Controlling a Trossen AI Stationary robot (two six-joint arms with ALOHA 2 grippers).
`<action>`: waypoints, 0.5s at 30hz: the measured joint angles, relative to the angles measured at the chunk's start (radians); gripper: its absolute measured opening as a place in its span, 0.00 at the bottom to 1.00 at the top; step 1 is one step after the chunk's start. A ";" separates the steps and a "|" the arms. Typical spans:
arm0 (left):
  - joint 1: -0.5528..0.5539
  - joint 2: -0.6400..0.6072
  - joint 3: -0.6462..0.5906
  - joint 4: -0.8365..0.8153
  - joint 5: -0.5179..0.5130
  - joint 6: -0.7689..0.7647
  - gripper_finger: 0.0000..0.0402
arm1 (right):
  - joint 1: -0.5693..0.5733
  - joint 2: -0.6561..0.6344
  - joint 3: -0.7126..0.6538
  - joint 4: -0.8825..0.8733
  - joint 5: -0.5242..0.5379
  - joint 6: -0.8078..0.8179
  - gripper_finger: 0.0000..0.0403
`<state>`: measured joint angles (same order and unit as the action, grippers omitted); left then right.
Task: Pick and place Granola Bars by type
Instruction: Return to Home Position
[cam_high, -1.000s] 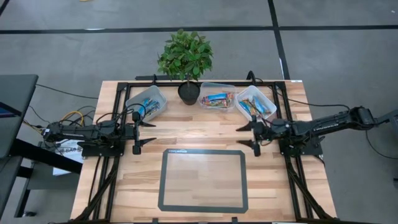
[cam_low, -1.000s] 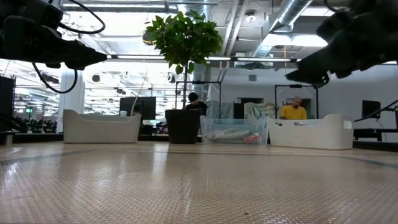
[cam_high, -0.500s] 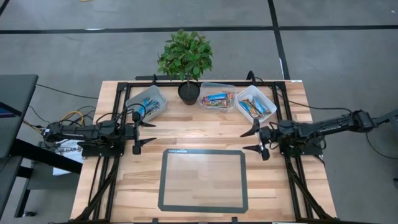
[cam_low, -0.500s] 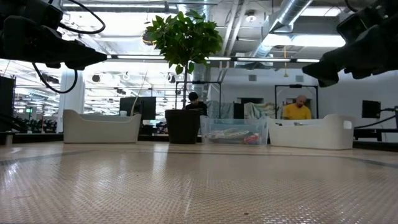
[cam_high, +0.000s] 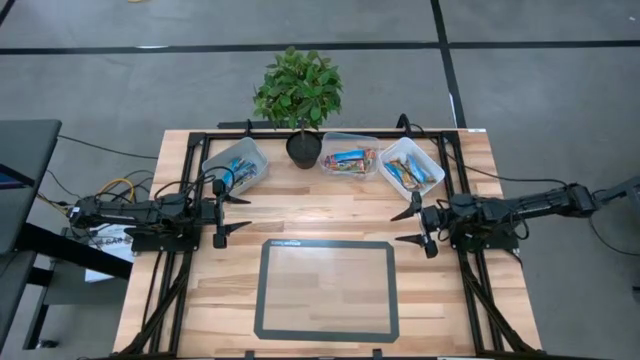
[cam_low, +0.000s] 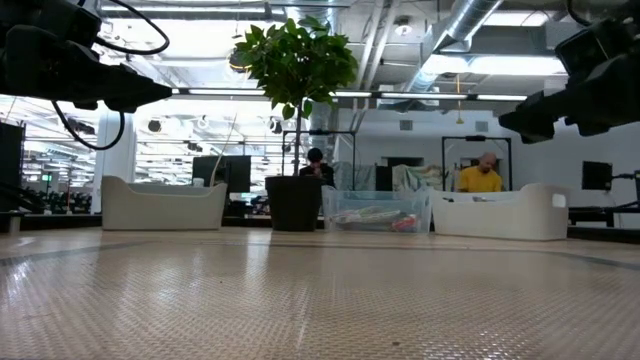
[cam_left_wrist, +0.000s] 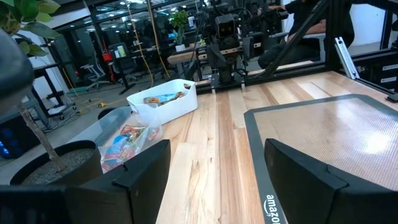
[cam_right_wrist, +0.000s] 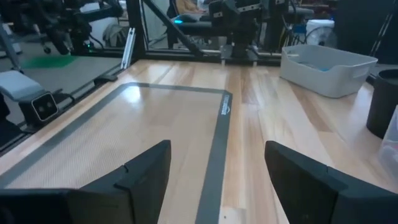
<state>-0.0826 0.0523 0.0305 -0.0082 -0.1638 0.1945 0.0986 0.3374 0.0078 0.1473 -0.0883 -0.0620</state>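
right hand (cam_high: 408, 226) has backed off since a second ago: it sat closer in over the counter (cam_high: 300, 205), now it hangs further out from the mat (cam_high: 325, 290), off the mat's far right corner; fingers spread wide, nothing in them

left hand (cam_high: 243, 213) hasn't moved, off the mat's far left corner, also wide open and empty

both hands are above the counter, not touching it

granola bars (cam_high: 348, 158) are unchanged, all past the mat's far edge: multicoloured heap in the clear bin (cam_high: 348, 136) straight out from the mat, more in the right white bin (cam_high: 428, 158) beyond its right corner, blue ones in the left white bin (cam_high: 224, 151) beyond its left corner
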 joint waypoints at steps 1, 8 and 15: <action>0.000 0.000 0.000 0.000 0.000 0.000 0.63 | 0.000 -0.016 0.000 -0.017 0.000 -0.001 0.63; 0.000 0.000 0.000 0.000 0.000 0.000 0.63 | 0.000 -0.113 -0.001 -0.134 0.069 -0.037 0.63; 0.000 0.000 0.000 0.000 0.000 0.000 0.63 | 0.000 -0.121 -0.001 -0.136 0.090 -0.070 0.63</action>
<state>-0.0825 0.0521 0.0303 -0.0082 -0.1639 0.1944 0.0986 0.2162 0.0071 0.0116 0.0021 -0.1318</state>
